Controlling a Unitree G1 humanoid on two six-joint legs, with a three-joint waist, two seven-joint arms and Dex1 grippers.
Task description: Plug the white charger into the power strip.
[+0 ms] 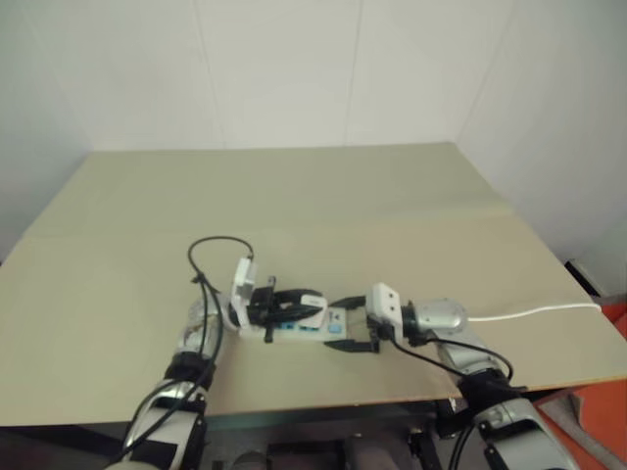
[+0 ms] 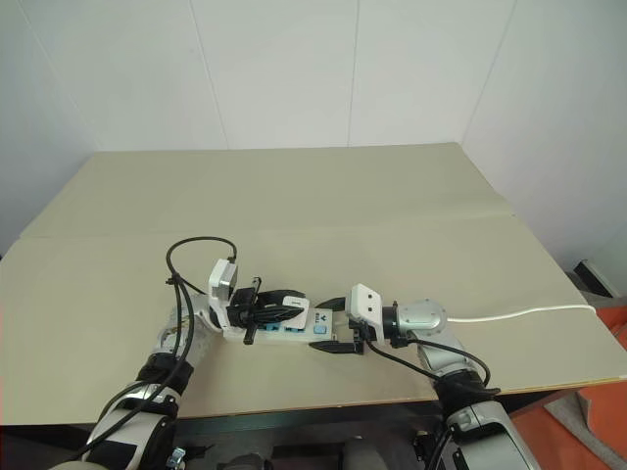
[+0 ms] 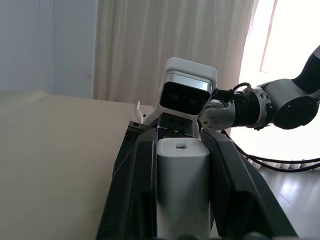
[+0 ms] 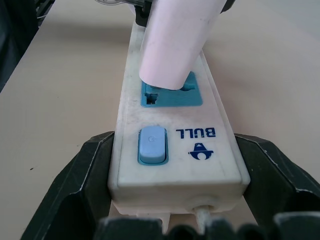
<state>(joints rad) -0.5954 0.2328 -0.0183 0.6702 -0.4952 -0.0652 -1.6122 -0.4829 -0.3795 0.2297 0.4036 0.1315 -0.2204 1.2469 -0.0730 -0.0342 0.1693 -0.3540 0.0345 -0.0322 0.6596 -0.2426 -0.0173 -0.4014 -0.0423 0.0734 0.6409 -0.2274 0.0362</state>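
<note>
1. The right gripper (image 4: pixel 170 220) clamps the switch end of the power strip (image 4: pixel 175 145) on the tan table (image 1: pixel 323 196).
2. The left gripper (image 3: pixel 182 190), closed on the white charger (image 3: pixel 182 175), holds it at the strip's nearest blue socket (image 4: pixel 172 95).
3. A black cable loop (image 2: pixel 201 250) and the strip's white cord (image 2: pixel 519 313) lie nearby; the tabletop beyond stays bare.
</note>
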